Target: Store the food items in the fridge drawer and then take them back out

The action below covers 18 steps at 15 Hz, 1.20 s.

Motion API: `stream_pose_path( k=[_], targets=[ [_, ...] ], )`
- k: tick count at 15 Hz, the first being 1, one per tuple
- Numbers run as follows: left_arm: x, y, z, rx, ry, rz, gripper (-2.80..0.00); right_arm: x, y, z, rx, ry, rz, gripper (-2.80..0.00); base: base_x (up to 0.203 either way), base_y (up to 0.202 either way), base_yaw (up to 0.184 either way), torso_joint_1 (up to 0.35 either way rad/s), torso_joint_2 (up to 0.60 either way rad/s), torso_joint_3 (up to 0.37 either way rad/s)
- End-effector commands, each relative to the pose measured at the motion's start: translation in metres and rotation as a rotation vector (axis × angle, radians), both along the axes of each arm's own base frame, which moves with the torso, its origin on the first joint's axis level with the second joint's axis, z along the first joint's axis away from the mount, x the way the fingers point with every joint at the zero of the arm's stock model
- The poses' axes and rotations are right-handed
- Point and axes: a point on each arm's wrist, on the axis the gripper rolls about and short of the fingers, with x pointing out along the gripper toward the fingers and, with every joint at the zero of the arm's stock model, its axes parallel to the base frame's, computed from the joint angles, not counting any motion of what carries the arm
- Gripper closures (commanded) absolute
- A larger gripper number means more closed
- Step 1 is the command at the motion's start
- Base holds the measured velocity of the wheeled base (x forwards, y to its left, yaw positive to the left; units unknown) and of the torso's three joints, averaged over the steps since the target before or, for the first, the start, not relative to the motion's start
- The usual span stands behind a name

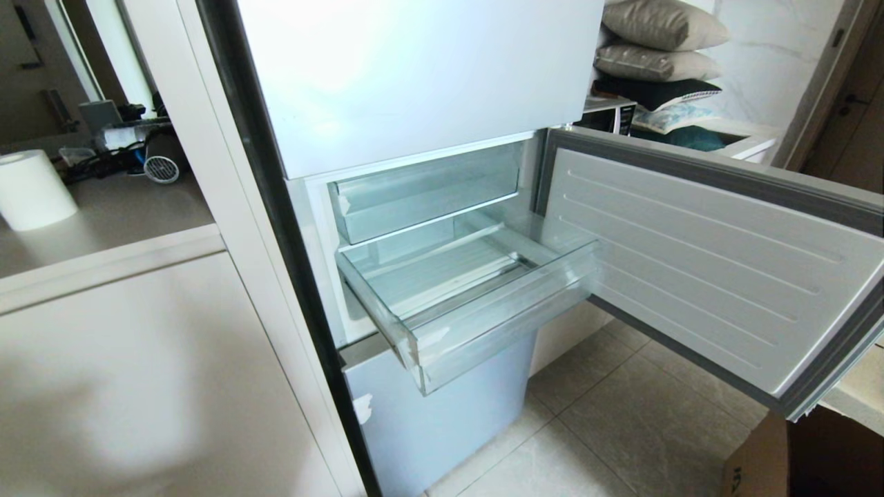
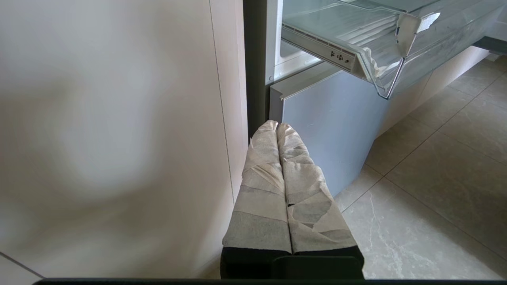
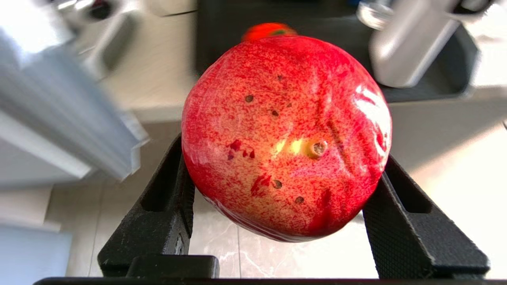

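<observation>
While the red fruit sits clamped between the black fingers of the right end effector, it hangs above pale floor tiles, outside the head view. Pulled out from the fridge, the clear fridge drawer holds nothing visible on its ribbed floor. Low beside the fridge, the left end effector has its taped fingers pressed together, gripping nothing.

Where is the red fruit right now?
The red fruit is clamped between the black jaws of the right gripper, shown only in the right wrist view, above pale floor tiles; it is not in the fridge drawer.
</observation>
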Motion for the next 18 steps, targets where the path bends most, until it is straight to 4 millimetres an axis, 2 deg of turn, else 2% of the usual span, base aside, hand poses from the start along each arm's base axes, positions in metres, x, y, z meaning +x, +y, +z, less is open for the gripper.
stream_pose_path(
  k=[1,5,9,11,13,16,18],
  targets=[
    [0.000,0.000,0.000,0.000,0.002,-0.001,0.00,0.002,-0.026,-0.011,0.072,0.034,-0.062,0.00,0.000,0.000,0.000,0.000,0.00,0.000],
    [0.000,0.000,0.000,0.000,0.002,-0.001,0.00,0.007,-0.069,-0.025,0.127,0.036,-0.114,0.00,0.000,0.000,0.000,0.000,0.00,0.000],
    [0.000,0.000,0.000,0.000,0.002,-0.001,0.00,0.016,-0.115,-0.049,0.108,0.014,-0.143,0.00,0.000,0.000,0.000,0.000,0.00,0.000],
    [0.000,0.000,0.000,0.000,0.002,-0.001,0.00,0.023,-0.128,-0.056,0.101,-0.010,-0.076,0.00,0.000,0.000,0.000,0.000,0.00,0.000],
    [0.000,0.000,0.000,0.000,0.002,0.001,0.00,0.028,-0.133,-0.063,0.130,-0.025,0.022,0.00,0.000,0.000,0.000,0.000,0.00,0.000],
    [0.000,0.000,0.000,0.000,0.002,0.000,0.00,0.037,-0.152,-0.078,0.169,-0.012,0.038,0.00,0.000,0.000,0.000,0.000,0.00,0.000],
    [0.000,0.000,0.000,0.000,0.002,0.000,0.00,0.039,-0.162,-0.081,0.166,-0.010,0.028,0.00,0.000,0.000,0.000,0.000,0.00,0.000]
  ],
)
